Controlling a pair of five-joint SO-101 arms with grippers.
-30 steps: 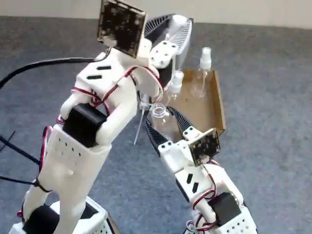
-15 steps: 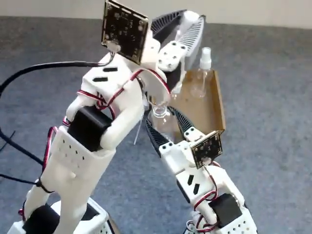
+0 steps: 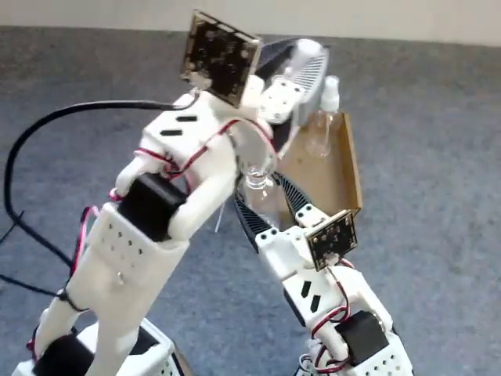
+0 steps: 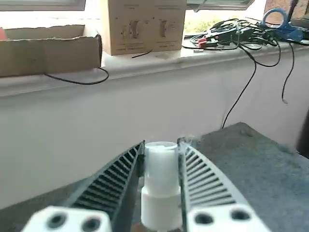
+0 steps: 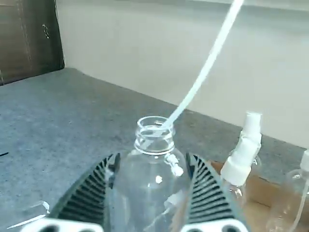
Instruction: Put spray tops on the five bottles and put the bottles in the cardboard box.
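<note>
Now the left claw is up high, above the near end of the cardboard box. It pinches a white spray top between its two ribbed fingers. The spray top stands straight up in the claw. A long thin tube hangs down from the spray top. The tube slants down, and its tip is just inside the open mouth of a clear bottle.

The right claw is lower down, close to the front of the box. It squeezes the clear bottle from both sides, one black finger on each side. The bottle stands upright and has no top on it yet. It is held up in the air, close to the box's near edge.

The box is flat and brown and lies on a grey mat. Inside the box, at the far end, stands a finished bottle with its white spray top on. From the right wrist view, two more bottles show beside it in the box, with white tops too.

A black cable curves over the mat beside the left arm.
</note>
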